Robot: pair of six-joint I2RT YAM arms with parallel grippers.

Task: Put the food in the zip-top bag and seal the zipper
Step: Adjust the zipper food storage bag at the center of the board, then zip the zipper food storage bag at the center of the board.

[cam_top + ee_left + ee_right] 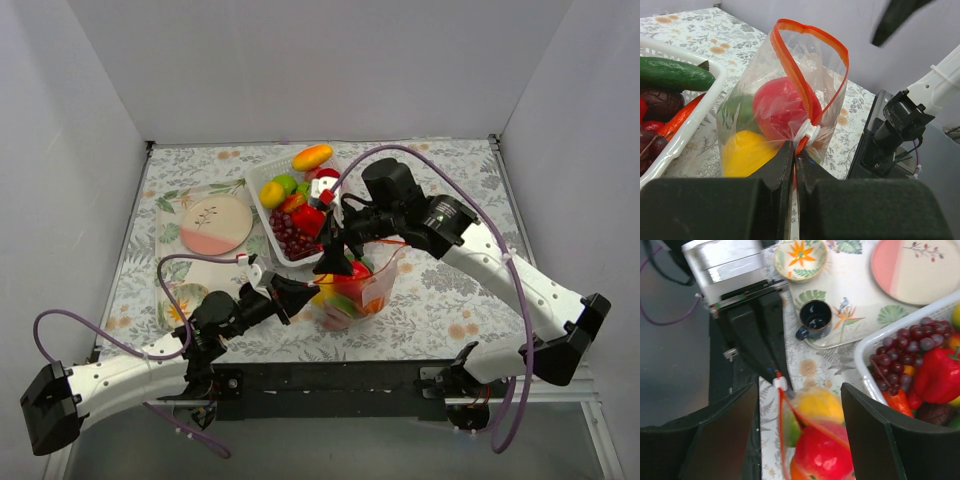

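A: Bag?
B: The zip-top bag point(352, 290) stands centre-front on the surface point(440, 290), food point(782, 107) inside. The basket point(264, 222) is just behind it.
A: Left side?
B: A tray point(172, 205), left of the basket, carries a plate point(217, 224), cup point(815, 319) and bowl point(801, 259).
A: Hands?
B: Left hand point(303, 292) at the bag's left, pinching the zipper point(790, 65). Right hand point(335, 258) above the mouth, fingers apart.

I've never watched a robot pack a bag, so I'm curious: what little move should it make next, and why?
Probably the right gripper should come down and close on the white slider, to draw it along the zipper. The left gripper is pinched on the zipper's end, the zip-top bag holds food, and its mouth gapes open.
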